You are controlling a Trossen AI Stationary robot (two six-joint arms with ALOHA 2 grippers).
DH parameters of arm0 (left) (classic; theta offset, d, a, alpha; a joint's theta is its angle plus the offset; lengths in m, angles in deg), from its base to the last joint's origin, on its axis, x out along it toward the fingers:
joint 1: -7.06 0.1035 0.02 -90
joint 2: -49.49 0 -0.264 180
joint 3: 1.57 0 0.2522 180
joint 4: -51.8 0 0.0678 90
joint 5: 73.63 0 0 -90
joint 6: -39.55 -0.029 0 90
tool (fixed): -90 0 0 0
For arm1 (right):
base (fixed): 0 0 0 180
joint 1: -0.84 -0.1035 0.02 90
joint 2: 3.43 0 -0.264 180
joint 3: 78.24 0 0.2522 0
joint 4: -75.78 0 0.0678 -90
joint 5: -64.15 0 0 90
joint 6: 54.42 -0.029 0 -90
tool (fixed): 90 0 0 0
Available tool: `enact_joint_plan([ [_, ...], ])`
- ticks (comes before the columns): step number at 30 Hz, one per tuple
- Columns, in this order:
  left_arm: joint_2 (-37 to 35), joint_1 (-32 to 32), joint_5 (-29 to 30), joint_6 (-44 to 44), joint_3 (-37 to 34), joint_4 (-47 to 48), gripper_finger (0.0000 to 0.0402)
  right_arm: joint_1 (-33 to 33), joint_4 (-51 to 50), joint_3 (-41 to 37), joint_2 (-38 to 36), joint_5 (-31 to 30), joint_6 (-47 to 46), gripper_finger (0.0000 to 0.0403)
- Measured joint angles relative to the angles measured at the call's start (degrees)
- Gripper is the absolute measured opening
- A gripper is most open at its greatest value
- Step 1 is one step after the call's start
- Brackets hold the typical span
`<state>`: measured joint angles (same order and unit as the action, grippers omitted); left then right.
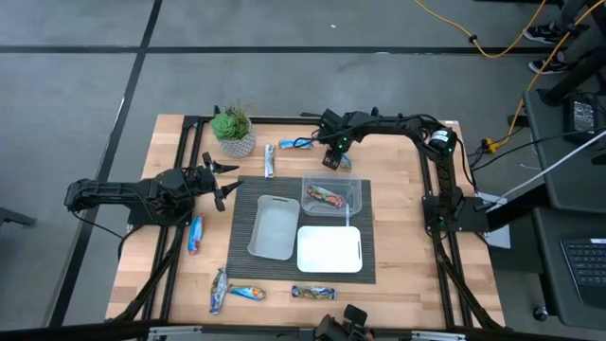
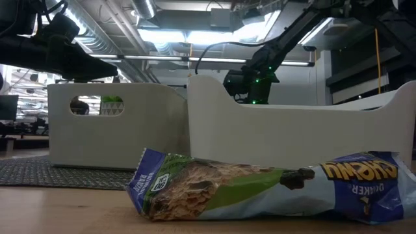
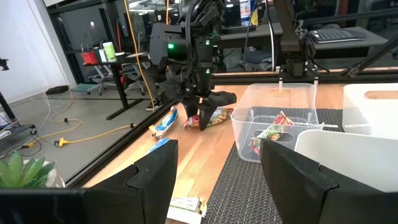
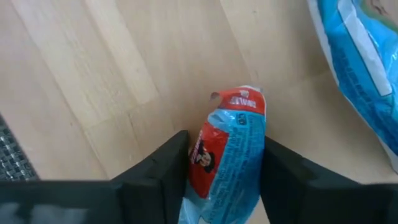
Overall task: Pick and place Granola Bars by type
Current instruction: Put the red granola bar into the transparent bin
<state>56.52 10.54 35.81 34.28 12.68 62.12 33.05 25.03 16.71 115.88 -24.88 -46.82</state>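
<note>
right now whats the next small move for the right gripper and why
Probably finish closing, then lift. The right gripper sits low over the table with its fingers on either side of a red and blue bar, the pads about touching the wrapper. The clear tray beside it already holds a similar bar, so that looks like the drop spot. The left gripper waits, open.

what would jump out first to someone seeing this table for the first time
The right gripper, at the table's far edge, has its fingers on either side of a red and blue granola bar. Mid-table, three trays sit on a dark mat; the clear tray already holds a bar. The left gripper waits open near the potted plant.
</note>
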Motion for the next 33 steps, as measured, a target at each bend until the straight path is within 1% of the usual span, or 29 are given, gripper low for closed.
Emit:
enact_joint_plan([
  [13,0.0,0.0,0.0,0.0,0.0,0.0,0.0221,0.0,-0.7,0.0,0.0,0.0,-1.7,0.0082],
  [18,0.0,0.0,0.0,0.0,0.0,0.0,0.0221,0.0,-2.1,0.0,0.0,0.1,-2.4,0.0059],
  [22,0.0,0.0,0.0,0.0,0.0,0.0,0.0221,0.0,-4.8,-0.1,-0.8,0.4,-2.4,0.0048],
  [24,0.0,0.0,0.0,0.0,0.0,0.0,0.0221,0.0,-7.1,-0.5,-1.7,0.7,-2.4,0.0046],
  [26,0.0,0.0,0.0,0.0,0.0,0.0,0.0221,0.0,-7.3,-0.5,-3.5,0.7,-2.4,0.0045],
  [33,0.0,0.0,0.0,0.0,0.0,0.0,0.0221,-0.2,-11.5,-0.3,-12.4,0.7,-2.4,0.0044],
])
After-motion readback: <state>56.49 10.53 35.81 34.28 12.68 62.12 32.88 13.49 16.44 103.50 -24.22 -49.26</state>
